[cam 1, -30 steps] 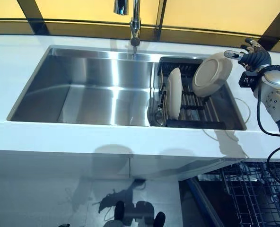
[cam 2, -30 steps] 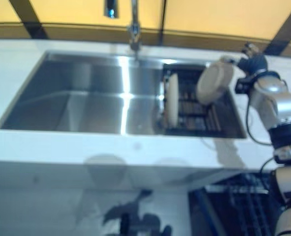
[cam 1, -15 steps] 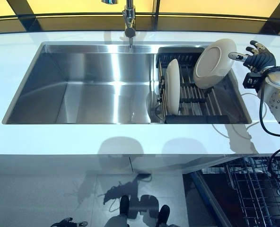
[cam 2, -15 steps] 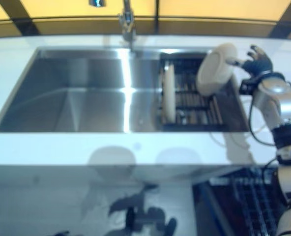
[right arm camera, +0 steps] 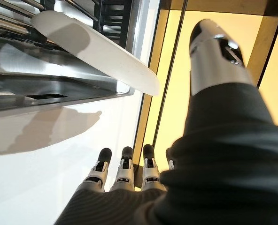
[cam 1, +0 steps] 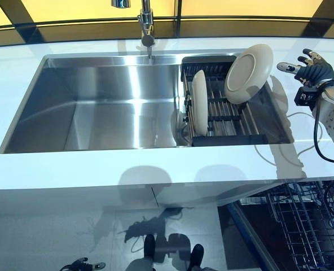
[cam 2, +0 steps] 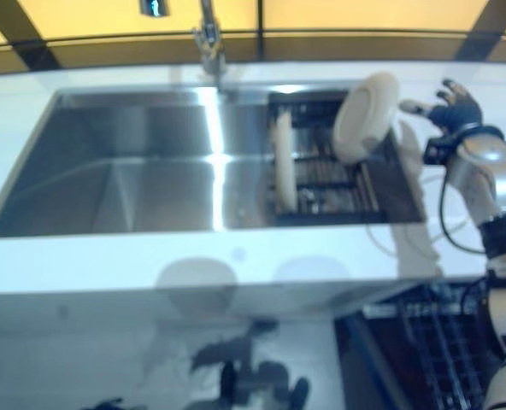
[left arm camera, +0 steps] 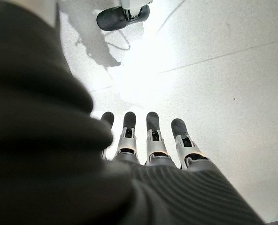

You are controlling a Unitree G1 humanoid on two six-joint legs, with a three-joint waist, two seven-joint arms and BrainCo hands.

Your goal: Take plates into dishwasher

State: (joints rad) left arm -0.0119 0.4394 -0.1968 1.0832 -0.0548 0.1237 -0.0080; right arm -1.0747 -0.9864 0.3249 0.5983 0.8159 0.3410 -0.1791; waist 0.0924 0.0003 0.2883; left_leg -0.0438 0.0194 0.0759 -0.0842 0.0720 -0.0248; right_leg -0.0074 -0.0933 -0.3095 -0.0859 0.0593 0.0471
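Two cream plates stand in a black dish rack (cam 1: 229,139) at the right end of the sink. One plate (cam 1: 198,110) stands upright on its edge. The other plate (cam 1: 247,73) leans tilted at the rack's far right corner, and its rim (right arm camera: 96,51) also shows in the right wrist view. My right hand (cam 1: 311,68) hovers over the counter just right of the tilted plate, fingers spread and open, a small gap between thumb and plate. My left hand (left arm camera: 153,145) shows in its wrist view and at the bottom edge of the left eye view, fingers straight, above the floor.
The steel sink (cam 1: 99,107) fills the middle, with a faucet (cam 1: 146,22) at its back edge. White counter (cam 1: 155,166) runs round it. The open dishwasher's wire basket (cam 1: 302,226) sits low at the lower right, below the counter's front edge.
The camera has shifted. My right hand's thumb was at the tilted plate's rim; now the hand sits a little to the right, apart from the plate, which leans in the rack.
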